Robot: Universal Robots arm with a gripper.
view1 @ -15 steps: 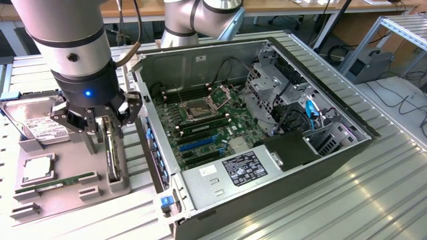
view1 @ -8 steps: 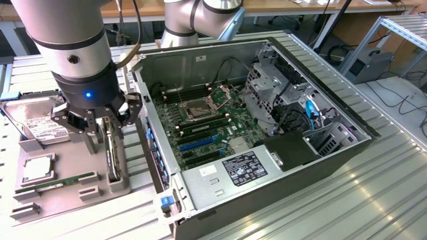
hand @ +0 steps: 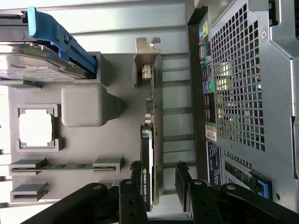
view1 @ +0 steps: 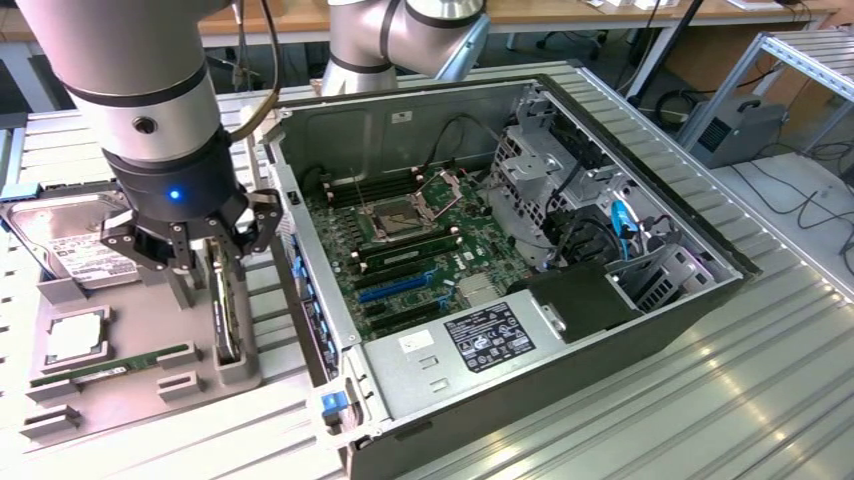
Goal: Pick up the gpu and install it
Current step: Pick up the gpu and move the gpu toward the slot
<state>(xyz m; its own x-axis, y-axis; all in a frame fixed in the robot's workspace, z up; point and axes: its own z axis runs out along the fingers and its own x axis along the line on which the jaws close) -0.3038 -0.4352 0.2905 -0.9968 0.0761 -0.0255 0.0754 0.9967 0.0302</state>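
Beside the open computer case [view1: 561, 300], on the exterior view's left, the gpu [view1: 224, 312] stands on its long edge in a slotted post of the grey fixture tray [view1: 127, 415], not yet lifted. From where I stand, the gripper [view1: 207, 255] hangs right over it with its jaws part open, 1 finger on each side of the card, holding nothing. In the wrist view the 2 black fingers [hand: 135, 198] flank the end of the card farthest from its silver bracket [hand: 148, 51], and I cannot tell whether either pad touches the board. On the same tray lie a hard drive [view1: 67, 250] in a blue carrier [hand: 60, 37], a processor chip [view1: 74, 340] in its pocket and a slim green RAM stick [view1: 114, 367], all apart from the card. I judge the gpu to be light and stiff, but thin and delicate. Its flat faces carry components and its lower edge presumably carries the contacts, so a hard squeeze or a twist could hurt it. The sensible hold looks to be across the 2 flat faces, near the upper edge and toward the middle of its length, so that it hangs level and does not tip. The smooth board may be slippery, so the pads want full, square contact. Inside the case the motherboard [view1: 414, 250] lies with its slots exposed.
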